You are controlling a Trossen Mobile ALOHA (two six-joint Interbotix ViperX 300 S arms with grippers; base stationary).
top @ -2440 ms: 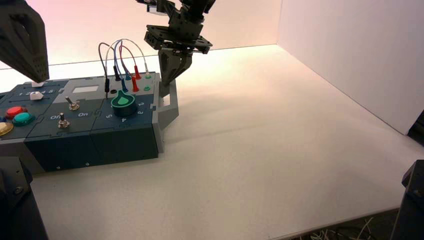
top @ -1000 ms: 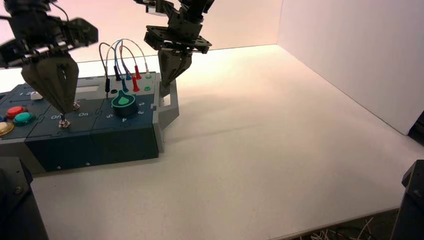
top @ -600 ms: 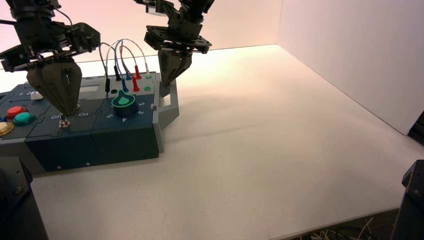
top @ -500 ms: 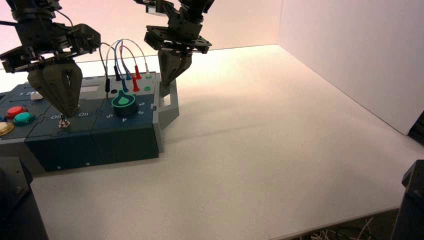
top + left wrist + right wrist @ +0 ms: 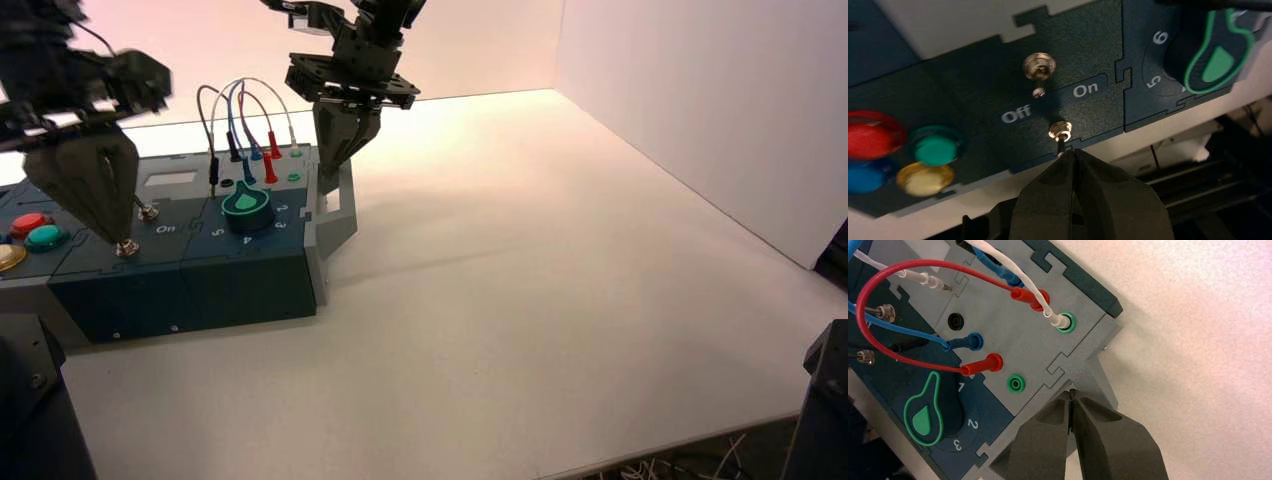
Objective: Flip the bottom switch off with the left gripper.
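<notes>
The bottom switch (image 5: pixel 127 247), a tiny silver toggle, sits near the front edge of the dark blue box (image 5: pixel 250 285). A like toggle (image 5: pixel 147 212) stands just behind it. My left gripper (image 5: pixel 118 238) is shut, and its tip points down right at the bottom switch. In the left wrist view the bottom switch (image 5: pixel 1060 131) lies between the words "Off" and "On", and its lever end meets the tip of my left gripper (image 5: pixel 1073 152). My right gripper (image 5: pixel 328 185) is shut and rests at the box's right end; it also shows in the right wrist view (image 5: pixel 1070 394).
A green pointer knob (image 5: pixel 247 205) stands right of the toggles. Red (image 5: pixel 30 222), green (image 5: pixel 45 237) and yellow (image 5: pixel 8 256) push buttons are to their left. Looped wires (image 5: pixel 240 110) plug into sockets at the back. A white wall (image 5: pixel 700 100) stands at the right.
My left gripper came down from the upper left to the bottom switch, then shifted left in the last half second. The right gripper has stayed at the box's right end.
</notes>
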